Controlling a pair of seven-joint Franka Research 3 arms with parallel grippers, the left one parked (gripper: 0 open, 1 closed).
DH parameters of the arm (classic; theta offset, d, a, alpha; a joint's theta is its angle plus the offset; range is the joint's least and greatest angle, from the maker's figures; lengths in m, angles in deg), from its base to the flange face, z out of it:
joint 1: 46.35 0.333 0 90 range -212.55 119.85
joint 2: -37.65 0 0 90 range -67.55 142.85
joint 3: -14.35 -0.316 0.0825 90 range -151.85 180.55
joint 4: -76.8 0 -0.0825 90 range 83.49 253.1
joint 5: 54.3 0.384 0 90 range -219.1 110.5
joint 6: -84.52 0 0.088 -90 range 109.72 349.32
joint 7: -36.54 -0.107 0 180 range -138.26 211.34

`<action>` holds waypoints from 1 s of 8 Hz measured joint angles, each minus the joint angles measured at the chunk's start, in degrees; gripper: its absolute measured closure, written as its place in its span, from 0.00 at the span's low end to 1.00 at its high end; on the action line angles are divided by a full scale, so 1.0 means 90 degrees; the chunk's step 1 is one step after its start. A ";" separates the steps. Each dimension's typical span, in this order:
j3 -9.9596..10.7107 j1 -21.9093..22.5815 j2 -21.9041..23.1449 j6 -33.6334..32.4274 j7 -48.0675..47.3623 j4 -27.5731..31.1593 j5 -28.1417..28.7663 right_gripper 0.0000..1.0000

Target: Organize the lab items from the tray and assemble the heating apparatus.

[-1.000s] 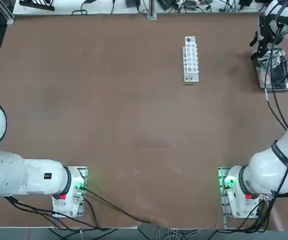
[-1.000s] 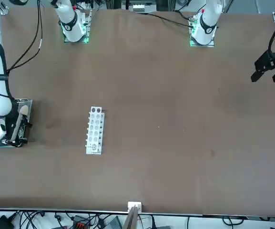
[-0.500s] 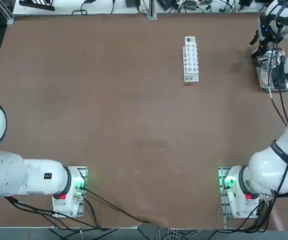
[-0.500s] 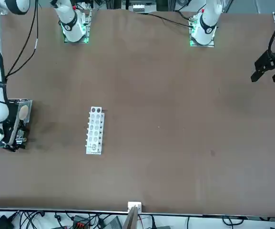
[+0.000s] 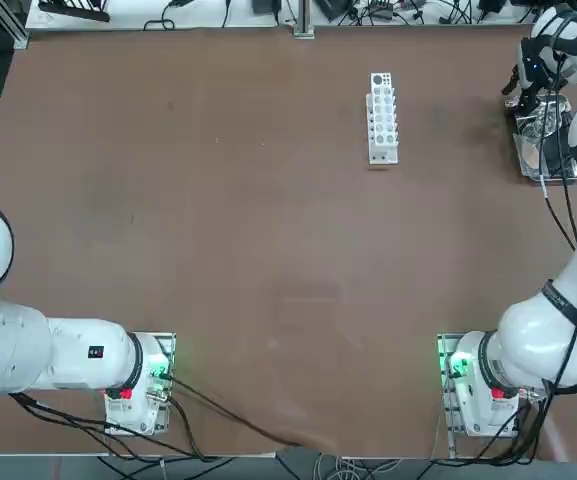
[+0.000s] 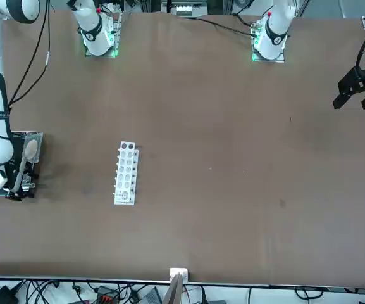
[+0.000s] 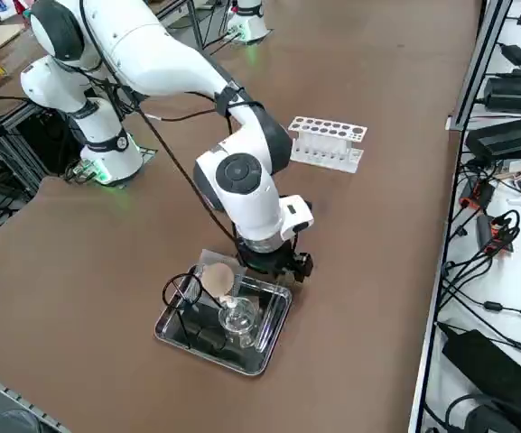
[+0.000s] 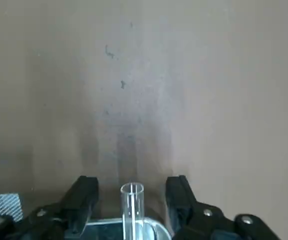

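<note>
Over the far end of the small shiny rectangular metal tray point(image 7: 274, 327), the right arm's black two-finger tool point(image 8: 132, 197) pointed down, its jaws spread apart with a thin clear glass tube point(image 8: 132, 207) lying between them and touching neither finger; nothing was gripped. In the wrist view the tube reached just over the tray's rounded rim, and a corner of the square grey mesh pad point(image 8: 2, 206) showed beside one finger. The raised side view showed the tool point(image 7: 274, 268) under the white wrist, low over the tray end nearest the rack. Inside the tray stood the small clear glass burner bottle point(image 7: 237, 317), close beneath the tool; beside it the mesh pad's round tan centre point(image 7: 218, 280) faced upward, and the thin black wire ring tripod point(image 7: 182, 293) rose at the tray's other side, its legs within the rim. All three items sat in the tray, which lay near the right edge of the brown desk point(image 5: 268, 250), seen from overhead partly under the arm point(image 5: 540, 140). Well apart from the tray, toward the desk's middle along the far side, lay the white many-holed tube rack point(image 5: 382, 117), alone on the bare surface.
</note>
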 joint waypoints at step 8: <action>-0.0001 -0.0025 -0.0079 0.0007 0.0083 0.0000 0.0105 0.44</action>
